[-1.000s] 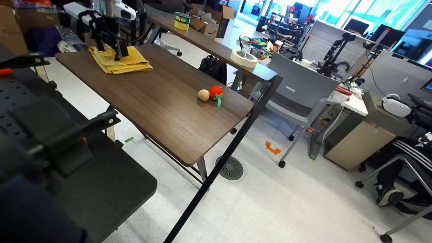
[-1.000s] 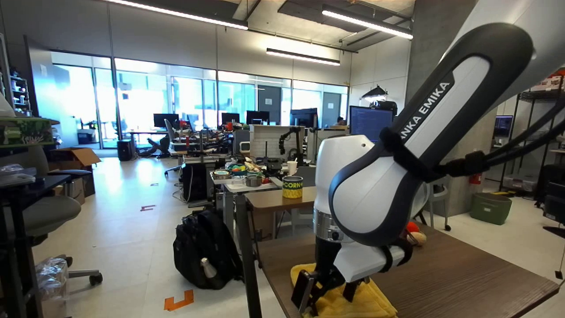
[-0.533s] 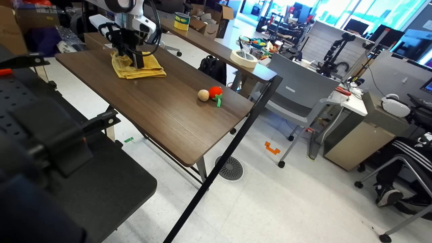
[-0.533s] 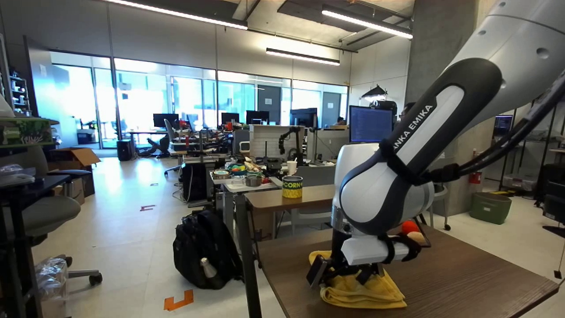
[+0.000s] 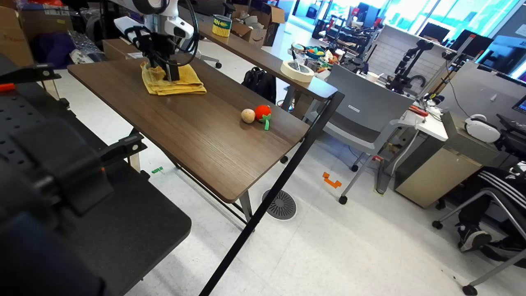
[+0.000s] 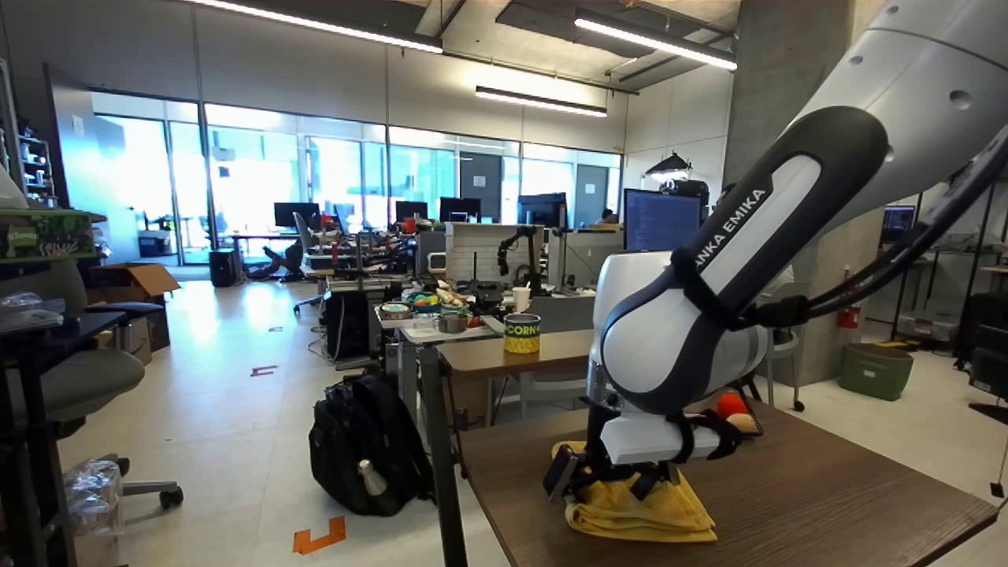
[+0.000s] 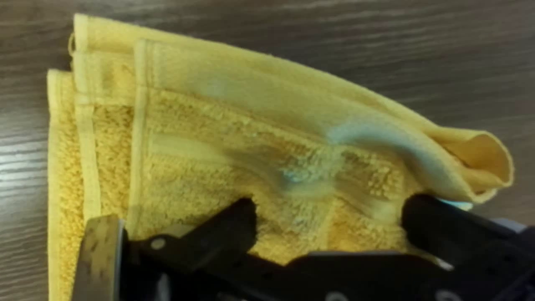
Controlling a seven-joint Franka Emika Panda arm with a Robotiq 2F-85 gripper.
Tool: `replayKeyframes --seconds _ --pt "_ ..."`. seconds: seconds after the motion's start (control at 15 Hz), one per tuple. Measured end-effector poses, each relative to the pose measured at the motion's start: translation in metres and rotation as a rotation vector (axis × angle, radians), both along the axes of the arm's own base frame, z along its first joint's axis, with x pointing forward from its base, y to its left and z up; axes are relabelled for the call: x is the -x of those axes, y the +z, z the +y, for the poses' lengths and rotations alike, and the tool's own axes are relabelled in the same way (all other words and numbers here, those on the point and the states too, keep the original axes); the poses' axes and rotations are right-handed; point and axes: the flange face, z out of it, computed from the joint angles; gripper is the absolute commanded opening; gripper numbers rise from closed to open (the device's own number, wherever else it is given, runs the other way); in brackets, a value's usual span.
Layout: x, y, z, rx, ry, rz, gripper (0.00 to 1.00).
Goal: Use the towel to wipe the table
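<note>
Here's the pincer [image 7: 328,202] right down over the towel [image 5: 191,82], fingers [image 7: 234,221] spread wide, cloth beneath and between them, nothing pinched! Lay a clock over the desk [image 5: 197,135] in an exterior view, twelve at the top of the frame: the towel lies near eleven, while the tan ball [image 5: 248,116] and the red tomato-like toy [image 5: 263,112] sit side by side out at three.

Looks like a wipe by pushing, and that calls for a light, even press: enough to carry the cloth along, not so much that the tips plough a furrow. How hard they bear down, I can't tell. There's rumpling between the fingers in the wrist view, so a hurried shove could well ruck those folds up. And watch three o'clock in that same view! The fold curls into a loop there, with a fingertip near it; slip off that side and the towel would likely be left behind.

The line to take? Slow, flat strokes from eleven down toward five, steering well wide of the pair at three, easing off before the desk's edge. If the cloth lags, gathering one fold between the fingers should drag it more surely.
</note>
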Motion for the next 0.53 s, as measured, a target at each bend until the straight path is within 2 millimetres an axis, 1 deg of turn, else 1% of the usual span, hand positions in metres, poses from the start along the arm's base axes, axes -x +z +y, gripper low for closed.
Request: replayKeyframes --seconds 0.07,0.2,0.4,0.53 --pt "-0.007 -0.001 -0.002 0.014 -0.027 -0.016 1.0" --pt "-0.029 -0.003 -0.016 0.049 -0.113 -0.06 1.0" --pt "-0.062 -0.004 -0.054 0.106 -0.26 -0.101 1.0" --pt "-0.078 -0.004 -0.076 0.129 -0.348 -0.106 1.0"
